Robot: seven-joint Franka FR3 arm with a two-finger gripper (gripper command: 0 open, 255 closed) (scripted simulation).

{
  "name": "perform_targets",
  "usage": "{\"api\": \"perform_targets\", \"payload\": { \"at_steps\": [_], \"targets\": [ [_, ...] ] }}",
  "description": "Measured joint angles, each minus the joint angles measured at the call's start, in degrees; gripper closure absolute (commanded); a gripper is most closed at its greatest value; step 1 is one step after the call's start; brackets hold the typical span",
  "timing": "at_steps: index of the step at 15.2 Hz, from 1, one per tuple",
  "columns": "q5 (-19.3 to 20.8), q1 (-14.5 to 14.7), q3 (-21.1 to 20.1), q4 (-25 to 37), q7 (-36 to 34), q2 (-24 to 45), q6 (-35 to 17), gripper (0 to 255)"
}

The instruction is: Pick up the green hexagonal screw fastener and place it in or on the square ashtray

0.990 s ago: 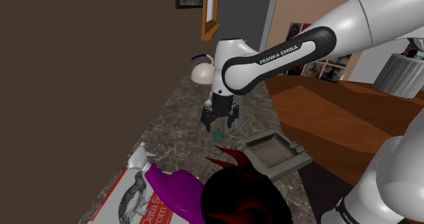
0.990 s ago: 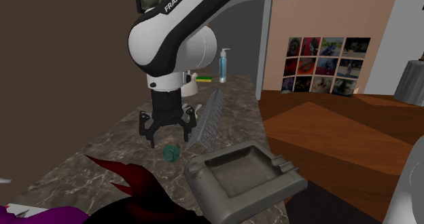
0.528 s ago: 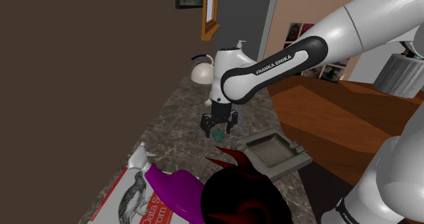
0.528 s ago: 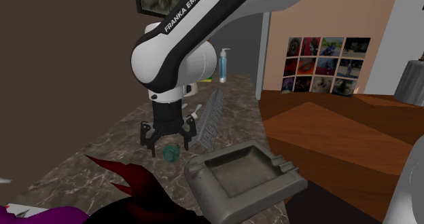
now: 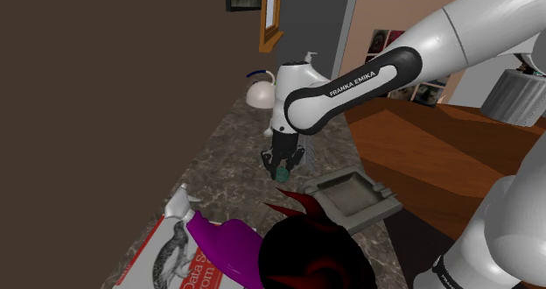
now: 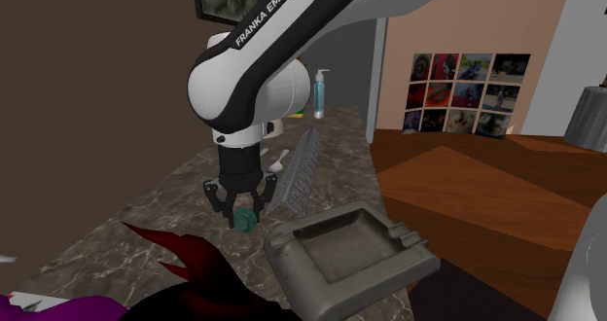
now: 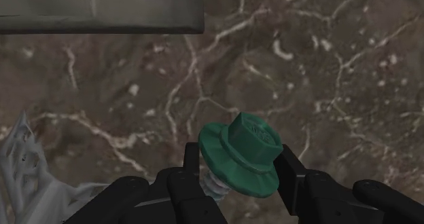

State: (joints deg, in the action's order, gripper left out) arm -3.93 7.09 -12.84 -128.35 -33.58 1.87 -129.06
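Green hexagonal screw fastener (image 7: pixel 248 148) is clasped between the hand's (image 7: pixel 239 157) fingers (image 7: pixel 191 170), closed against its flange.

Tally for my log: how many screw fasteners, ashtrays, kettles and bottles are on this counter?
green screw fastener: 1
square ashtray: 1
white kettle: 1
bottles: 2, blue pump bottle and purple spray bottle
total: 5

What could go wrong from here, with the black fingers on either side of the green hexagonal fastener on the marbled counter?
1. The black gripper clasps the green hexagonal screw fastener by its round flange, and the piece sits tilted; it may twist or slip on lifting.
2. The grey square ashtray has a raised rim close by; a low carry could knock the fastener loose.
3. The grey ribbed object stands near; a wide swing might brush it.
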Motion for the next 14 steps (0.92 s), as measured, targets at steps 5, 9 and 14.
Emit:
{"api": "perform_targets", "payload": {
  "at_steps": [5,9,14],
  "targets": [
    [0.0,0.0,0.0,0.0,0.0,0.0,0.0,255],
    [-0.1,0.0,0.0,0.3,0.0,-0.6,0.9,255],
    [-0.4,-0.1,0.1,2.1,0.1,-2.5,4.5,255]
  ]
}}
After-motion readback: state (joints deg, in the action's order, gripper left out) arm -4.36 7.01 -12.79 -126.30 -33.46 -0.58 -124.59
